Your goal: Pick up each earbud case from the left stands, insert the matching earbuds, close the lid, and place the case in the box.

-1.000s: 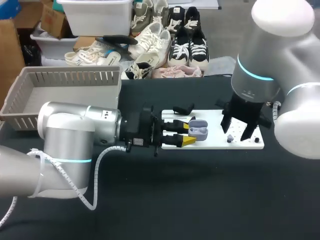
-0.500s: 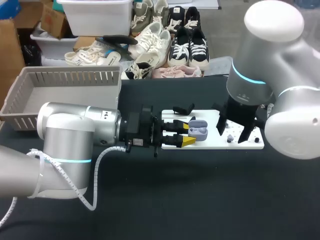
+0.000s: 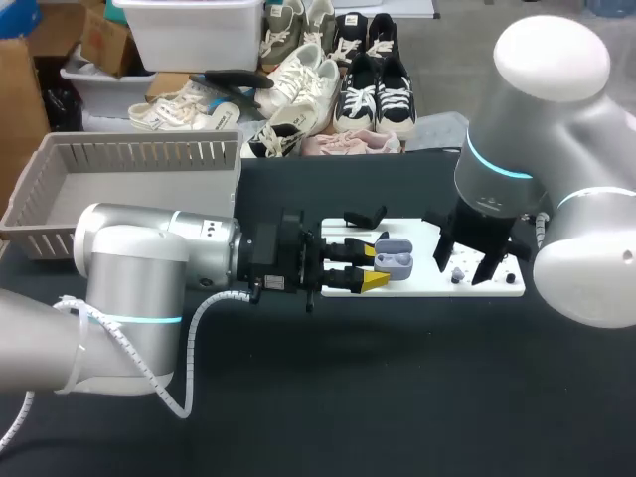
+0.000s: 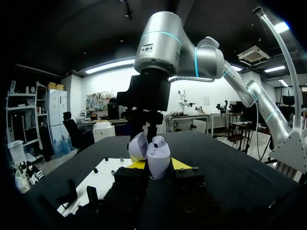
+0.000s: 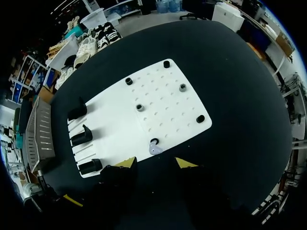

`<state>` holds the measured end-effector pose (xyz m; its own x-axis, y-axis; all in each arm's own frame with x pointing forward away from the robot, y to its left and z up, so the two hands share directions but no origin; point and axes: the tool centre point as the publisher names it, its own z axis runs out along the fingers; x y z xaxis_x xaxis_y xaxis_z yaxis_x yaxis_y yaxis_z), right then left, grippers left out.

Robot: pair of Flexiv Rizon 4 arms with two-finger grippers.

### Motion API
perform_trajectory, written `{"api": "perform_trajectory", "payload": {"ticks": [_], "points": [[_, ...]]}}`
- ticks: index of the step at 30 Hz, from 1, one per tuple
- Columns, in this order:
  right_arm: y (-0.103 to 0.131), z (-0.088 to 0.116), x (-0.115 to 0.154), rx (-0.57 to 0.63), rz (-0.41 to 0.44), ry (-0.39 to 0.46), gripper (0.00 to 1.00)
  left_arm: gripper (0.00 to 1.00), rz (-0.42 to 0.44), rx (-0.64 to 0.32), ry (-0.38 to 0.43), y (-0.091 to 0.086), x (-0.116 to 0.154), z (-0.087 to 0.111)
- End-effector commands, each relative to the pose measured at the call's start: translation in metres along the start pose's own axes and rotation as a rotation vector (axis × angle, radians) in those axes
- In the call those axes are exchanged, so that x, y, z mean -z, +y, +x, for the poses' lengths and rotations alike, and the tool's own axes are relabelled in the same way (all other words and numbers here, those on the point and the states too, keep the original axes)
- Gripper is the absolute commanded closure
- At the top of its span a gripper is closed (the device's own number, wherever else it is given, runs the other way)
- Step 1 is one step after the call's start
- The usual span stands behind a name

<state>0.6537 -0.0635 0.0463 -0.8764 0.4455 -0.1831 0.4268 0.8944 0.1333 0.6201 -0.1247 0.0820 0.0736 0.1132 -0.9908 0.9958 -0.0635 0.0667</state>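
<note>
My left gripper (image 3: 378, 264) is shut on a pale lavender earbud case (image 3: 395, 258) with its lid open, held over the left part of the white board (image 3: 422, 284). In the left wrist view the case (image 4: 157, 155) stands between the yellow fingertips (image 4: 180, 164). My right gripper (image 3: 465, 270) hangs open over the board's right part, pointing down. A small lavender earbud (image 5: 154, 149) sits on a peg just ahead of the right gripper (image 5: 156, 163), touching neither finger. Three black stands (image 5: 81, 136) line the white board's (image 5: 158, 103) left end, all empty.
A grey slatted basket (image 3: 129, 169) stands at the table's back left and also shows in the right wrist view as the basket (image 5: 41, 127). Several short black pegs (image 5: 139, 107) stick up from the board. One black stand (image 3: 364, 217) shows behind my left gripper.
My right arm has shifted slightly left and come lower over the board's right part. The left arm and the open case have kept still.
</note>
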Motion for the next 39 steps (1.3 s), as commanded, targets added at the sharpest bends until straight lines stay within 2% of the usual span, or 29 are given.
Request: {"api": "perform_trajectory", "payload": {"ticks": [1,39], "points": [[-0.002,0.0,-0.005,0.001,0.0,-0.017,0.55,1.0,-0.007,-0.002,0.0,-0.002,0.0,0.0],[0.002,-0.007,-0.022,0.024,-0.012,-0.005,0.63,1.0,-0.007,-0.002,0.0,-0.002,0.0,0.0]]}}
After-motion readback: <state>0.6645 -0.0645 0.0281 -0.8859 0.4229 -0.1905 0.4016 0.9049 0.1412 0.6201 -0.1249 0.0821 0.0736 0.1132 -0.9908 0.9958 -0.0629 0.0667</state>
